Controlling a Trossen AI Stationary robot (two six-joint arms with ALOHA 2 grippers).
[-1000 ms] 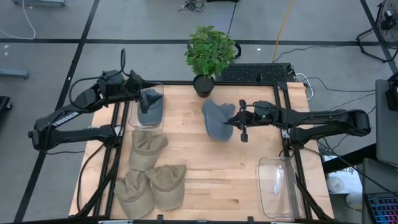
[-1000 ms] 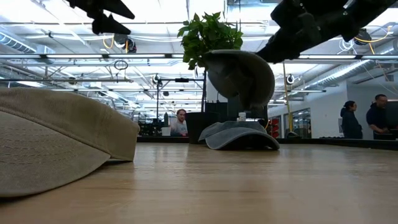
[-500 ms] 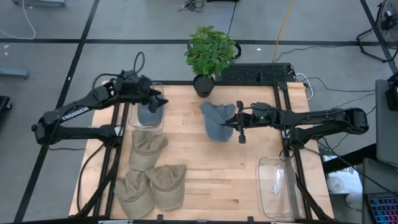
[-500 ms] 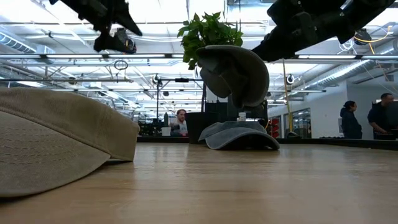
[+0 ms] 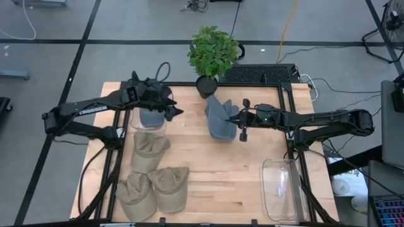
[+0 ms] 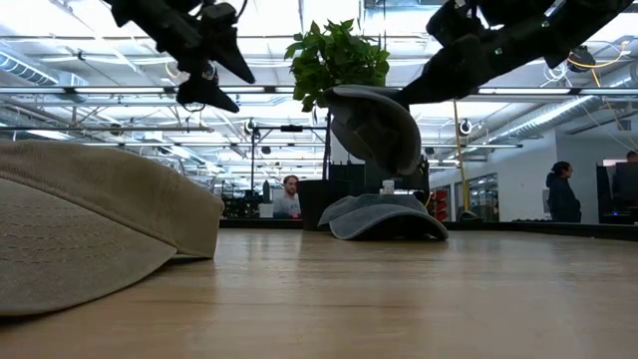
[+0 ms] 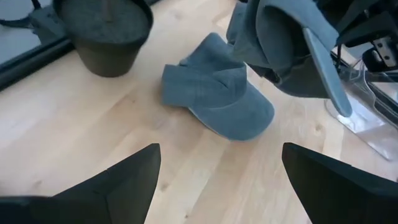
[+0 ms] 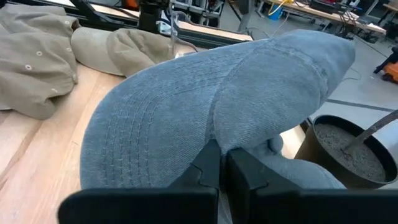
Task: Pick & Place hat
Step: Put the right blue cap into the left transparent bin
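Note:
A blue-grey hat (image 5: 218,123) hangs in the air in my right gripper (image 5: 235,122), which is shut on it over the table's middle. In the low view the held hat (image 6: 374,130) floats above a second blue-grey hat (image 6: 389,217) that lies on its brim edge on the wood; the left wrist view shows that one (image 7: 217,102) near the plant pot (image 7: 109,37). My left gripper (image 5: 173,112) is open and holds nothing, just right of the left clear bin (image 5: 140,126), where another blue hat (image 5: 151,118) lies. My right gripper pinches the held hat between its two fingers (image 8: 208,168) at its lower edge (image 8: 214,134), where the stitched brim meets the crown. It comes level from the table's right side. The hat is lifted clear, tilted, with its brim (image 8: 137,124) toward the near-left.
Three tan hats (image 5: 148,151) (image 5: 169,186) (image 5: 134,197) lie by the table's near-left part. A clear bin (image 5: 284,189) stands at the near-right. A potted plant (image 5: 213,53) stands at the far edge. People show in the room beyond (image 6: 561,194).
My left gripper has moved from above the left bin toward the table's right and down, toward the held hat, staying open. My right gripper has kept its hold; the hat has tipped a little and shifted slightly toward the far edge.

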